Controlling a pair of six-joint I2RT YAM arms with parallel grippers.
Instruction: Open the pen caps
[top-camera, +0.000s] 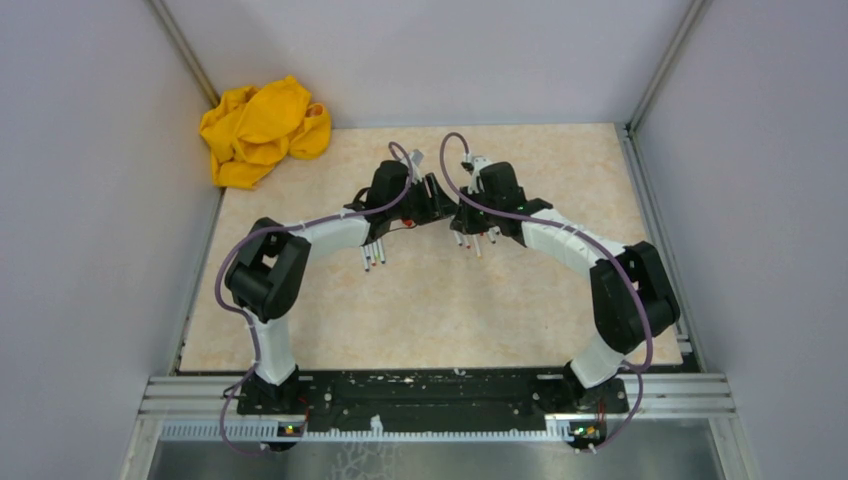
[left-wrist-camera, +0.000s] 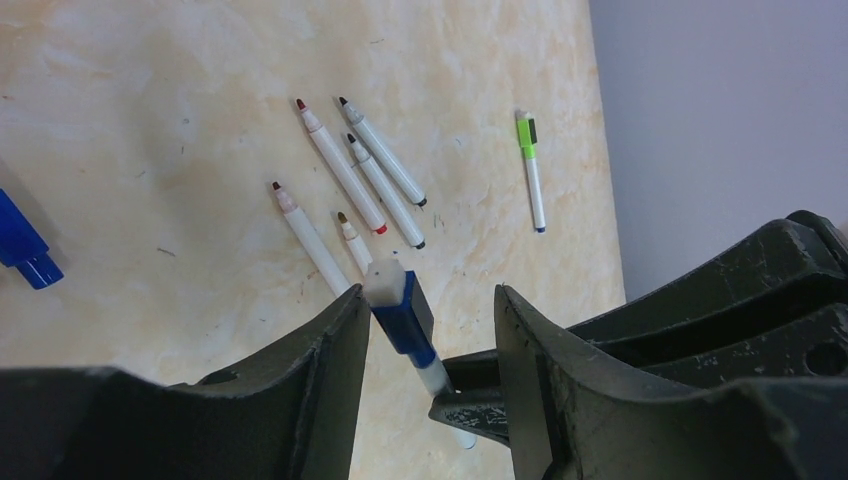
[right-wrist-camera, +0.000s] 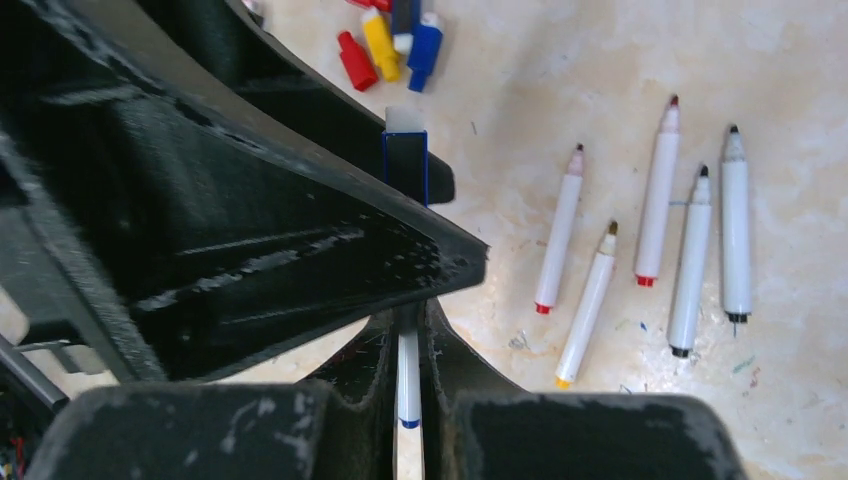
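Note:
My right gripper (right-wrist-camera: 410, 330) is shut on the white barrel of a pen (right-wrist-camera: 408, 370) with a blue tail end. On that pen's far end sits a blue pen cap (left-wrist-camera: 402, 315) with a white block on top, also showing in the right wrist view as the blue cap (right-wrist-camera: 405, 165). My left gripper (left-wrist-camera: 432, 300) stands open around this cap. The cap leans on the left finger (left-wrist-camera: 335, 350), with a gap to the other finger. Both grippers meet over mid-table, left gripper (top-camera: 432, 205) and right gripper (top-camera: 462, 215).
Several uncapped pens (right-wrist-camera: 655, 195) lie on the table beside the grippers, the same group of pens (left-wrist-camera: 340, 165) in the left wrist view. Loose red (right-wrist-camera: 355, 60), yellow (right-wrist-camera: 380, 45) and blue (right-wrist-camera: 425, 45) caps lie together. A green-capped pen (left-wrist-camera: 530, 170) lies apart. A yellow cloth (top-camera: 262, 130) sits at the back left.

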